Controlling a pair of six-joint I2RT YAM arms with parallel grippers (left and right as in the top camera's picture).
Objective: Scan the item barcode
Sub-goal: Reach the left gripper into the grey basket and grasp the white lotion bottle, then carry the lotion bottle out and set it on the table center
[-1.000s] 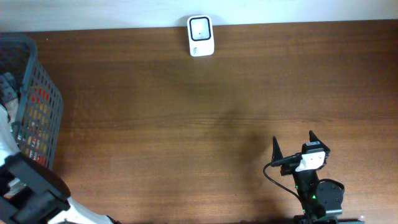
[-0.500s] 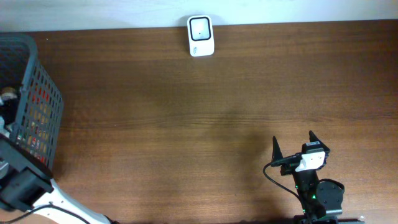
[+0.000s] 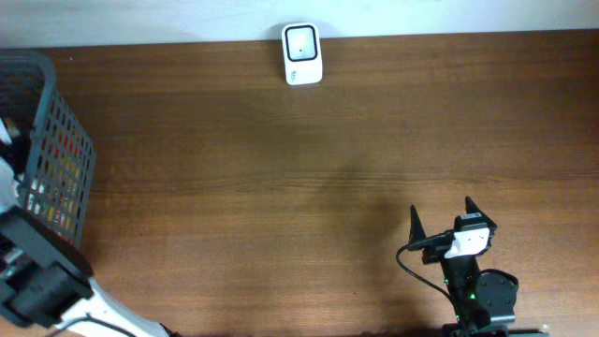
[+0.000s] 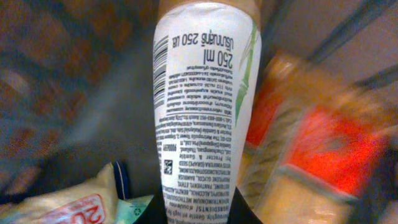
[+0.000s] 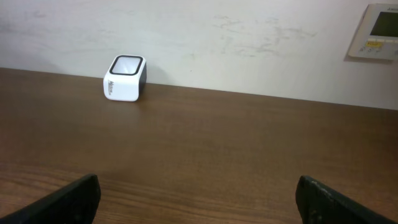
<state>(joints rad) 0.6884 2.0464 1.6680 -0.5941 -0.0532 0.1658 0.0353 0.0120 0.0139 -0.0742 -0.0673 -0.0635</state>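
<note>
The item is a white 250 ml bottle (image 4: 202,106) with small black print and a barcode (image 4: 160,70) along its left edge. In the left wrist view it stands inside the basket, and my left gripper (image 4: 200,213) is shut on its lower end, a dark finger pressed against each side. The white barcode scanner (image 3: 301,54) sits at the table's far edge, also seen from the right wrist (image 5: 126,79). My right gripper (image 3: 447,220) rests near the front right of the table, open with nothing between its fingers (image 5: 68,199).
A grey mesh basket (image 3: 58,154) holding several packets stands at the table's left edge, with the left arm (image 3: 37,281) reaching into it. Red and orange packs (image 4: 323,143) and a white wipes pack (image 4: 68,202) crowd the bottle. A wall panel (image 5: 379,23) hangs behind the table.
The left gripper has closed on the white bottle inside the basket, and the left arm has shifted slightly at the lower left. The right arm has not moved.
</note>
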